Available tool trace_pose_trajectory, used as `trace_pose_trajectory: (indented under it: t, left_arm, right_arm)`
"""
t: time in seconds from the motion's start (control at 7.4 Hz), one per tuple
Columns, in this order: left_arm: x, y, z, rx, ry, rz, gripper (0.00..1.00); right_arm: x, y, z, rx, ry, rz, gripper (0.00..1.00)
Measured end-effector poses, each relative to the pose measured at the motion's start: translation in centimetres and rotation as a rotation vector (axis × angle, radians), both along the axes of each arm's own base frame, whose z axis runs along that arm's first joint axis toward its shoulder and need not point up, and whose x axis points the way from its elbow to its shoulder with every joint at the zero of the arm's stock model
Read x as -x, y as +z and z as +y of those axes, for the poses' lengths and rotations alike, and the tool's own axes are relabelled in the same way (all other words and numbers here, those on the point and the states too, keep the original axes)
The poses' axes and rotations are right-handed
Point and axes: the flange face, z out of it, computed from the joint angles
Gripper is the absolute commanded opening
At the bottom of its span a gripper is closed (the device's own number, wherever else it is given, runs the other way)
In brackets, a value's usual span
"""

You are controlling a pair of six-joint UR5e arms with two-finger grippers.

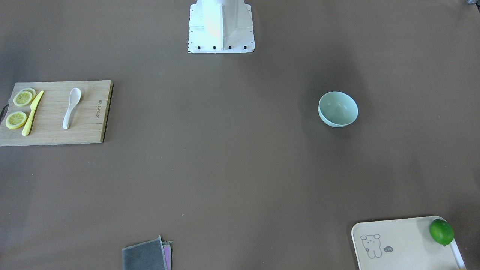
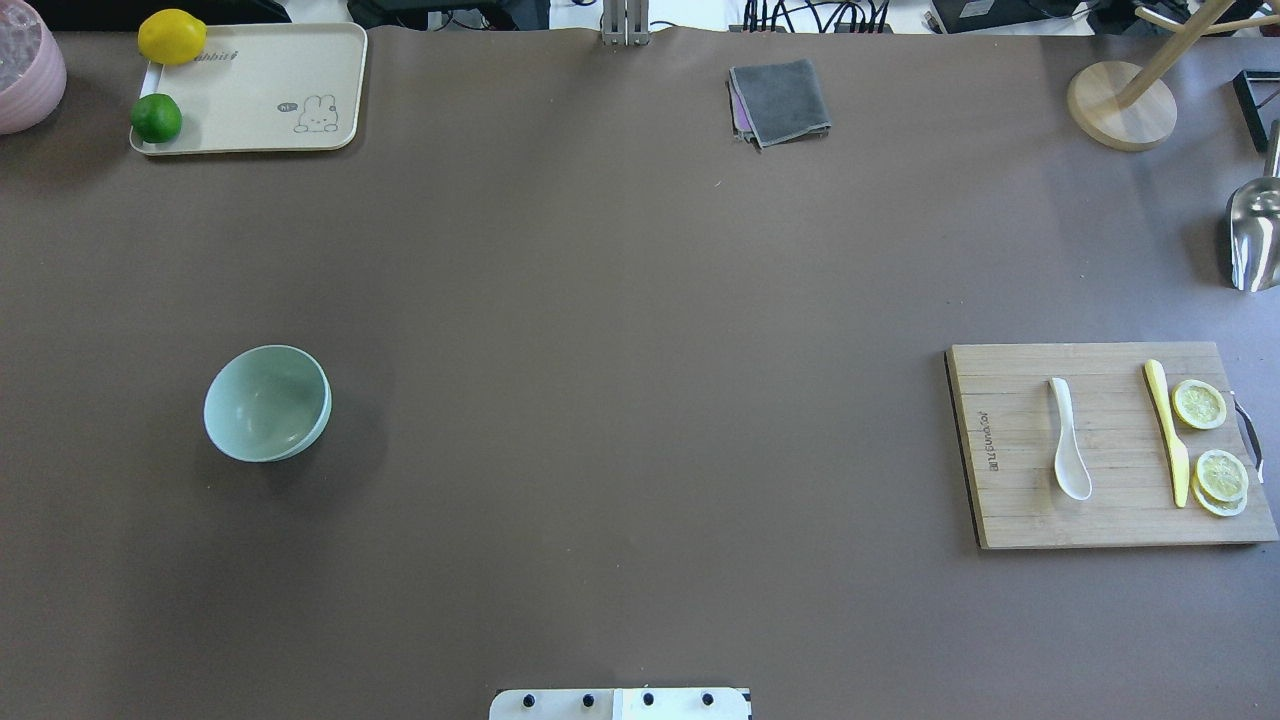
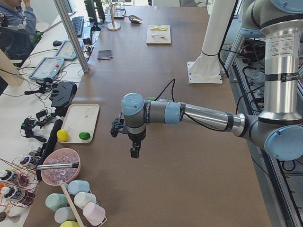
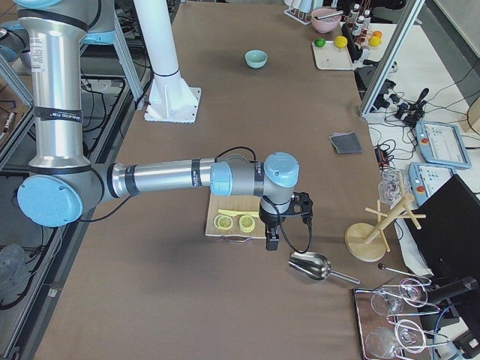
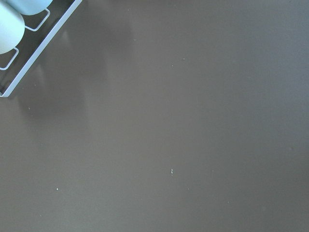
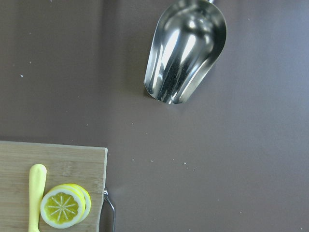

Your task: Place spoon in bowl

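Observation:
The white spoon [image 1: 71, 107] lies on a wooden cutting board [image 1: 90, 127], beside a yellow knife [image 1: 33, 112]; it also shows in the overhead view [image 2: 1068, 452]. The empty mint-green bowl [image 1: 338, 109] stands alone on the brown table, far across from the board [image 2: 267, 402]. My left gripper [image 3: 135, 151] shows only in the exterior left view, hanging above the table near the bowl's end. My right gripper [image 4: 271, 241] shows only in the exterior right view, above the board's outer end. I cannot tell whether either is open or shut.
Lemon slices [image 2: 1200, 404] lie by the knife. A steel scoop [image 6: 186, 50] lies beyond the board. A cream tray [image 2: 270, 90] holds a lime [image 2: 156, 118] and a lemon [image 2: 171, 36]. A grey cloth [image 2: 780, 100] and a wooden stand [image 2: 1120, 105] are at the far edge.

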Motion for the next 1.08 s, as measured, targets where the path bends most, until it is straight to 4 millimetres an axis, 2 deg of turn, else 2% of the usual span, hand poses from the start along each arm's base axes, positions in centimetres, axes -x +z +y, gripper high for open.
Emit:
trace_pose_trajectory:
  t: [0.41,1.08]
  left_arm:
    - [0.0,0.6,-0.1,-0.022,0.018,0.001,0.98]
    - [-0.2,-0.1,-0.7,-0.086,0.022,0.003,0.98]
  right_arm:
    - [0.1,2.0,1.3,0.038,-0.007,-0.007,1.0]
    - [0.2,2.4,1.8,0.047,-0.007,-0.017,1.0]
